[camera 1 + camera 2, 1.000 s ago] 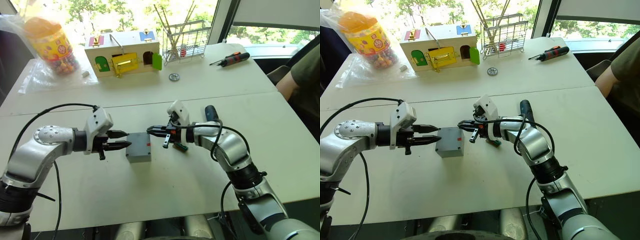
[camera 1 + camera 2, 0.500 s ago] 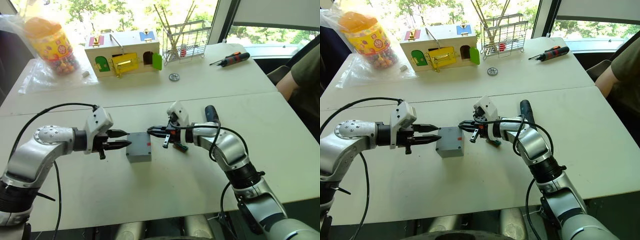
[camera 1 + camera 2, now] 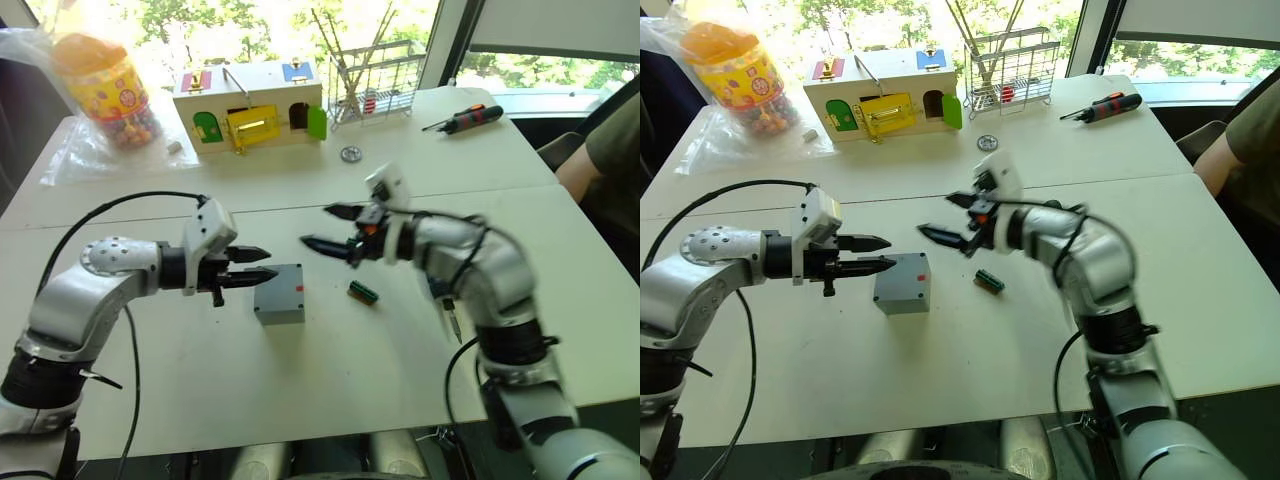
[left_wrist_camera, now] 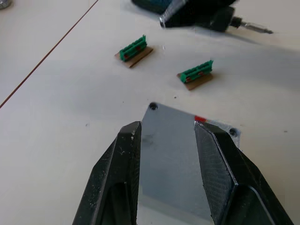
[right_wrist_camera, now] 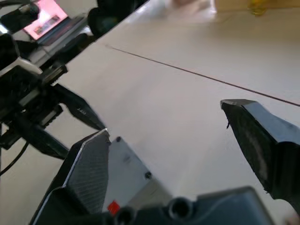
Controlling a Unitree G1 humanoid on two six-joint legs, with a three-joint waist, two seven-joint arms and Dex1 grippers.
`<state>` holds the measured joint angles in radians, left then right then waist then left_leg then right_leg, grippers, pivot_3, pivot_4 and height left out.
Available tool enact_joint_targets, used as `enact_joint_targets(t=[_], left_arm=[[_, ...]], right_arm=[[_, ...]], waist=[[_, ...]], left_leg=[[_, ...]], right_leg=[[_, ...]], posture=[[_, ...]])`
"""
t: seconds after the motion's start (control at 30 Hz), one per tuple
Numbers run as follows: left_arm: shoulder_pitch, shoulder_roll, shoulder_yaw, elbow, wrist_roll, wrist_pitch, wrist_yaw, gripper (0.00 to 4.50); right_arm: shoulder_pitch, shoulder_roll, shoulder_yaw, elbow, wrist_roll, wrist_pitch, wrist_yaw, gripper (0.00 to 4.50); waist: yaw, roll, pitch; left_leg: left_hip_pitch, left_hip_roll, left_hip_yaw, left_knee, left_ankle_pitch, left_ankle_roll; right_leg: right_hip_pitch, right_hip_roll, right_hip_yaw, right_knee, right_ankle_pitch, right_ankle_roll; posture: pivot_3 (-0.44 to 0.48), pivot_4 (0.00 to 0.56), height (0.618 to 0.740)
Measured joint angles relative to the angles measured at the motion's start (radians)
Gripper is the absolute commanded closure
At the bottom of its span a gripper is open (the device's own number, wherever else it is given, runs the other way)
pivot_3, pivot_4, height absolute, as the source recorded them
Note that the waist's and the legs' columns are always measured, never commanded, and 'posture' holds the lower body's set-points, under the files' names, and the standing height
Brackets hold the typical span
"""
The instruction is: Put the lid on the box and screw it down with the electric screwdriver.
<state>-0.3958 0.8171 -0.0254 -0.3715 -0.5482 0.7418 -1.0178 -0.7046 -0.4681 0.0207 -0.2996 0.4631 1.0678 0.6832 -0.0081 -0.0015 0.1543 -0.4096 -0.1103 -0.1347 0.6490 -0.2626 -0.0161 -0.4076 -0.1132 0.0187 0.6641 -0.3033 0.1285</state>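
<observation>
Left end effector: the left end effector (image 3: 258, 271) hovers just beside the left side of the box, fingers parted, nothing between them; in its wrist view the two black fingers (image 4: 117, 173) straddle the grey top.
Box: the box (image 3: 279, 294) sits on the white counter (image 3: 330, 380) between the two arms, with its red mark (image 3: 297, 290) on the side facing the right arm.
Lid: the lid (image 4: 180, 140) appears already seated on the box, flat and square to it, with screw holes showing at the corners.
Right end effector: the right end effector (image 3: 335, 227) is raised above the counter and apart from the box, released, fingers spread wide and pointing toward the left arm.
Loose parts: two small green connector pieces (image 4: 195, 75) lie near the box.
Electric screwdriver: the electric screwdriver (image 3: 447, 300) lies on the counter under the right forearm, largely hidden by it; its long axis runs roughly toward and away from the robot, with the thin bit (image 3: 453, 326) pointing toward the robot.
Step in hand: the lid seems placed, so screwing comes next.
Next move: likely the right arm must swing back, grasp the screwdriver's thick body and turn the bit downward, while the left steadies the box.
</observation>
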Motion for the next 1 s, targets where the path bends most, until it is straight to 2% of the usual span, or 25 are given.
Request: enact_joint_targets(t=[0.13, 0.3, 0.47, 0.63, 0.73, 1.0], left_arm=[[-0.035, -0.031, -0.032, -0.051, -0.021, 0.008, -0.005, 2.70], [-0.078, -0.100, -0.118, -0.118, -0.026, -0.004, 0.010, 2.70], [-0.076, -0.152, -0.167, -0.105, 0.006, -0.035, 0.028, 2.70], [-0.049, -0.190, -0.195, -0.097, 0.040, -0.075, 0.053, 2.70], [-0.037, -0.210, -0.199, -0.098, 0.048, -0.078, 0.069, 2.70], [-0.044, -0.269, -0.228, -0.093, 0.061, -0.080, 0.115, 2.70]], right_arm=[[-0.057, -0.256, -0.063, -0.009, 0.053, 0.188, 0.047, 0.12], [-0.093, -0.435, 0.036, 0.067, 0.061, 0.379, 0.062, 0.12], [-0.140, -0.424, 0.058, 0.273, 0.117, 0.537, -0.007, 0.12], [-0.184, -0.508, 0.207, 0.391, 0.243, 0.540, -0.045, 0.12], [-0.233, -0.522, 0.297, 0.470, 0.284, 0.541, -0.061, 0.12], [-0.380, -0.411, 0.497, 0.645, 0.275, 0.541, -0.079, 0.12]], waist=[[-0.004, 0.000, 0.000], [-0.010, 0.000, 0.000], [-0.003, 0.000, 0.000], [-0.001, 0.000, 0.000], [-0.004, 0.000, 0.000], [-0.005, 0.000, 0.000]], left_leg=[[0.000, 0.000, 0.001, -0.001, 0.000, 0.001], [0.000, 0.002, 0.003, -0.001, 0.000, 0.001], [0.000, 0.002, 0.005, -0.001, 0.000, 0.001], [0.000, 0.001, 0.005, 0.000, -0.001, 0.001], [0.000, 0.001, 0.006, 0.000, -0.001, 0.001], [0.000, 0.001, 0.006, 0.000, -0.001, 0.001]], right_leg=[[0.000, -0.001, 0.000, -0.001, 0.000, 0.000], [-0.001, 0.000, 0.001, -0.001, 0.000, 0.000], [-0.001, 0.000, 0.002, -0.001, 0.000, 0.000], [0.000, -0.002, 0.002, -0.002, 0.000, 0.000], [0.000, -0.001, 0.002, -0.002, 0.000, 0.000], [-0.001, -0.001, 0.001, -0.002, 0.000, 0.000]], posture=[[0.000, 0.150, 0.740], [0.000, 0.150, 0.740], [0.000, 0.150, 0.740], [0.000, 0.150, 0.740], [0.000, 0.150, 0.740], [0.000, 0.150, 0.740]])
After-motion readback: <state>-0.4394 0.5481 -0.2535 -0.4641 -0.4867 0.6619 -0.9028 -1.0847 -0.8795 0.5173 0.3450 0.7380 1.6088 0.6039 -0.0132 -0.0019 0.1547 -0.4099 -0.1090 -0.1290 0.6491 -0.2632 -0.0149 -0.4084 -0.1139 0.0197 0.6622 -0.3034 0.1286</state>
